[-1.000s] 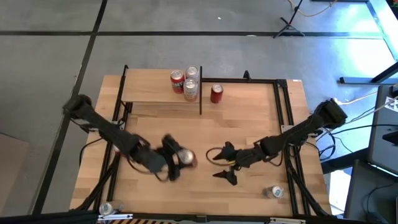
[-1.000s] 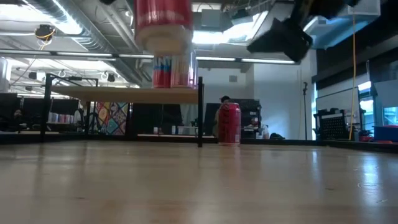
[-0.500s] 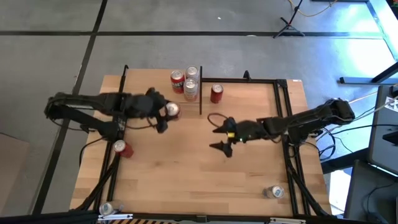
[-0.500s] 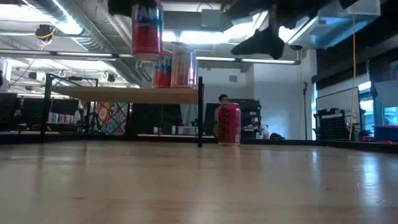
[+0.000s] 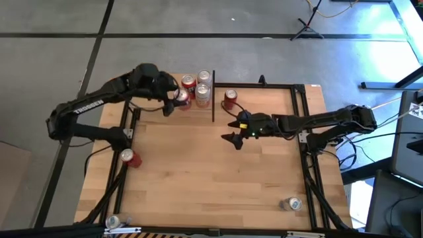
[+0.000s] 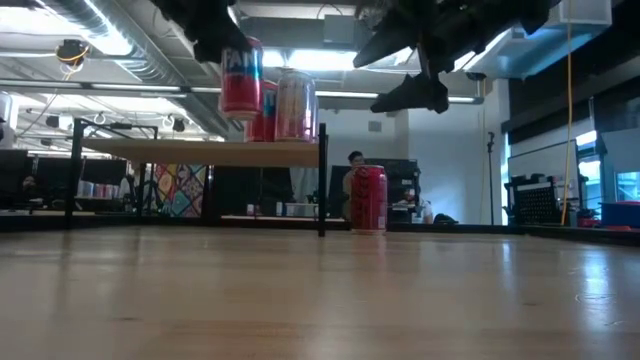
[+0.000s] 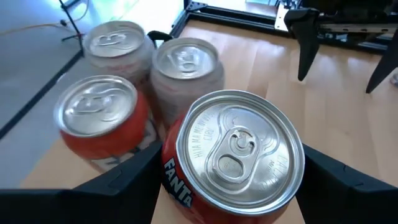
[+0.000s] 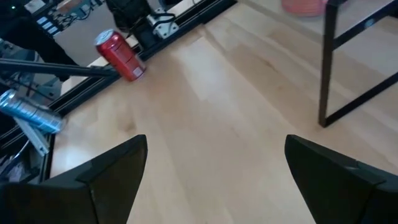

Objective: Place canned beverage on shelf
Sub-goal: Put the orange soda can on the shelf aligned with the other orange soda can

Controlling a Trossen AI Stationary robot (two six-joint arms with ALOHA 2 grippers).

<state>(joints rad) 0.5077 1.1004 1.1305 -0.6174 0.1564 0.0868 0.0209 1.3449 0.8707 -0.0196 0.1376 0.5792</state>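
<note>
My left gripper (image 5: 174, 99) grips a red Fanta can (image 7: 233, 155), held over the shelf (image 5: 158, 92), a light-wood board on black posts at the far left. Three cans (image 5: 198, 86) stand on the shelf's right end, right next to the held can; they also show in the left wrist view (image 7: 102, 121). My right gripper (image 5: 234, 130) is open and empty above the table's middle, near a red can (image 5: 229, 99) that stands on the table right of the shelf. My left gripper pinches the Fanta can's side wall (image 7: 177, 186) between its two fingers (image 7: 124, 183), one on each side below the top rim. The fingers come from the left, slanting down. The can (image 6: 240, 78) hangs clear above the shelf board, top up, slightly tilted.
A red can (image 5: 130, 157) stands by the left rail. A silver can (image 5: 291, 203) stands at the near right and another (image 5: 112, 221) at the near left corner. Black frame rails (image 5: 304, 132) run along the table's sides. The shelf's post (image 8: 329, 62) stands ahead of my right gripper.
My left gripper has carried the Fanta can up from the table's middle toward the far edge, until it hangs over the shelf beside the three cans. My right gripper has moved toward the far edge, closer to the red can on the table, still open.
</note>
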